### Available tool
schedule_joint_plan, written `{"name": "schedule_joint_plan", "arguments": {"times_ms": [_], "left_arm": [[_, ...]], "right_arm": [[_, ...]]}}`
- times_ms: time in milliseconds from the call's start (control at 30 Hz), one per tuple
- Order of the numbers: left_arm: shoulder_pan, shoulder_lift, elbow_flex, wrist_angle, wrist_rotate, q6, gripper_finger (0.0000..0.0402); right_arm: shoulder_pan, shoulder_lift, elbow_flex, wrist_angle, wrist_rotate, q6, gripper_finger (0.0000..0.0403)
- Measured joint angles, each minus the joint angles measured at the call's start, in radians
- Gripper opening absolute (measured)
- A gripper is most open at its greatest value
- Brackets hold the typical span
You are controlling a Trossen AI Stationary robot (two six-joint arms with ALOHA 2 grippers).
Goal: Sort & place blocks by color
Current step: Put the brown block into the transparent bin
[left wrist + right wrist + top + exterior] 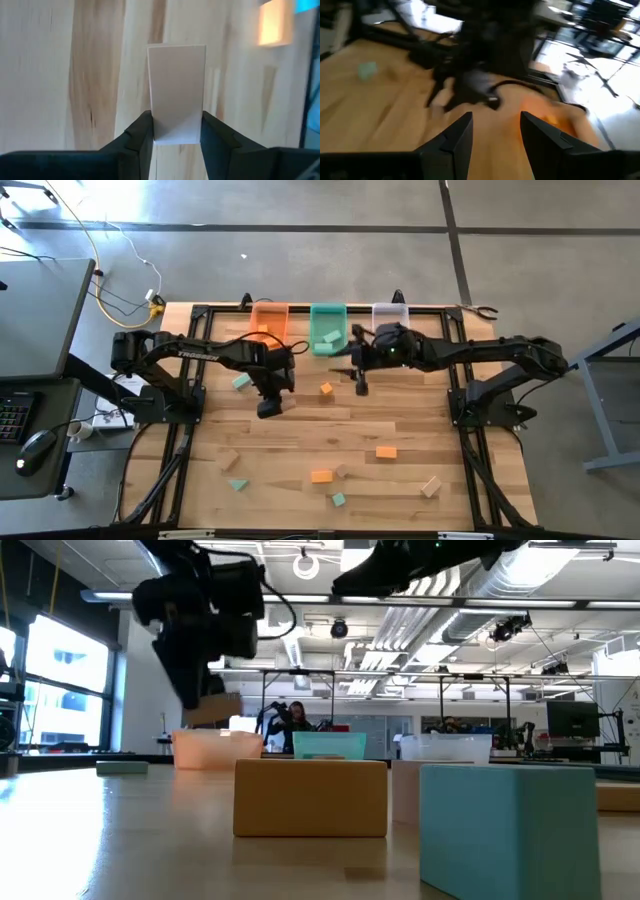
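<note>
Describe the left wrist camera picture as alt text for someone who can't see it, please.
The left gripper holds a pale wooden block between its two dark fingers, seen close up from the wrist. Beneath it lies the light wooden table, with a blurred orange block off to one side.

Overhead view of the wooden tabletop (300, 435). Three bins stand in a row at the far edge: orange bin (268, 320), green bin (328, 328), clear bin (390, 313). The left gripper (270, 406) hangs over the tabletop's left-centre; the right gripper (361, 385) hangs near the green bin. Orange, teal and pale wood blocks (385, 451) lie scattered, mostly toward the near edge.
</note>
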Motion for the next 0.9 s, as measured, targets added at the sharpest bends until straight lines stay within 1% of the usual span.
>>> {"name": "schedule_joint_plan", "arguments": {"times_ms": [133,333,500,567,767,900], "left_arm": [[0.007,0.000,0.048,0.015,0.075,0.036,0.0106],[0.007,-0.001,0.093,0.126,0.187,0.006,0.0108],[0.006,-0.002,0.095,0.276,0.355,-0.035,0.0106],[0.006,-0.002,0.096,0.329,0.397,-0.055,0.0106],[0.006,-0.002,0.096,0.444,0.411,-0.087,0.0106],[0.006,-0.002,0.096,0.480,0.411,-0.091,0.0106]], "right_arm": [[0.046,0.000,0.000,-0.017,-0.062,-0.041,0.0152],[0.105,0.000,0.000,-0.011,-0.193,-0.113,0.0152],[0.134,0.008,0.000,-0.002,-0.202,-0.123,0.0151],[0.137,0.017,0.000,-0.002,-0.201,-0.123,0.0151],[0.136,0.063,0.000,0.040,-0.201,-0.123,0.0151],[0.136,0.079,0.000,0.068,-0.202,-0.123,0.0151]]}}
